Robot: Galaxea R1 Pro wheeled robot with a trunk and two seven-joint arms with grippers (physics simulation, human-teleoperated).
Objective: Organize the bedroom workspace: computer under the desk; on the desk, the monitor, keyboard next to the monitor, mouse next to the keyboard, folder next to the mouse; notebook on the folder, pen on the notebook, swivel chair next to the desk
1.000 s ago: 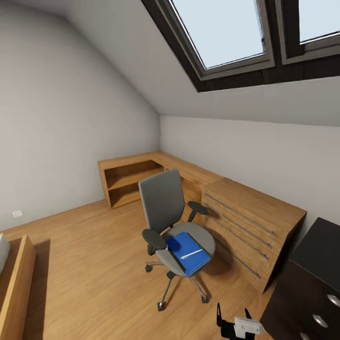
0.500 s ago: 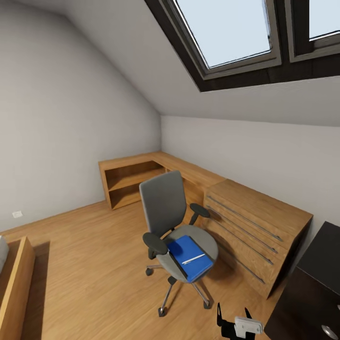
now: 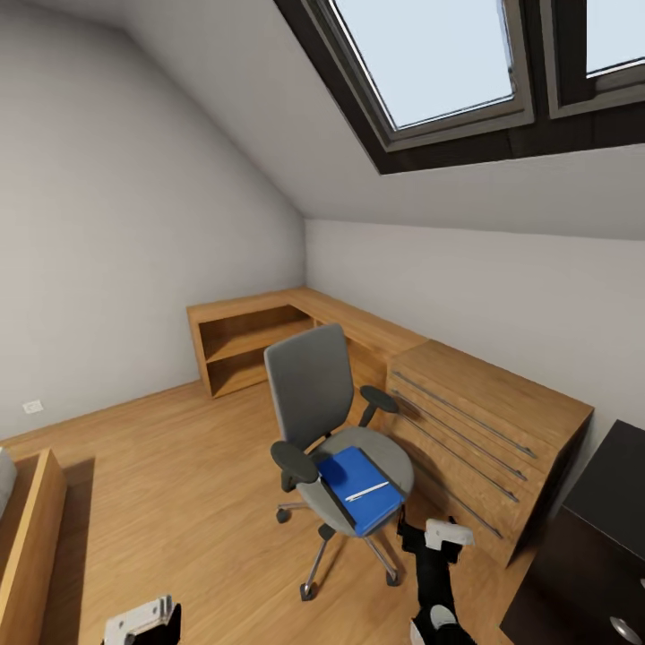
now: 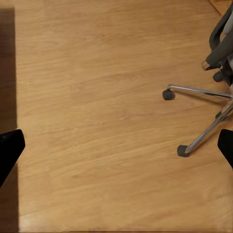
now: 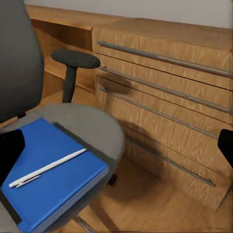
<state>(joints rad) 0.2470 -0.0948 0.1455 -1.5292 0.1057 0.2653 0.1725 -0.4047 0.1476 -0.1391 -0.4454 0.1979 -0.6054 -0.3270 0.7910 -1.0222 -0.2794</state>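
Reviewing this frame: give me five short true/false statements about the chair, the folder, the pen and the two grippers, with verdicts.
1. The folder lies on the seat of the swivel chair. True.
2. The white pen lies on the wooden floor beside the chair. False: it rests on top of the blue notebook.
3. The right gripper is shut on the folder. False: its fingers are spread wide and hold nothing; it faces the seat and the wooden drawer cabinet.
4. The left gripper is open over the plank floor, near the chair's chrome base. True.
5. The folder is red. False: it is dark.
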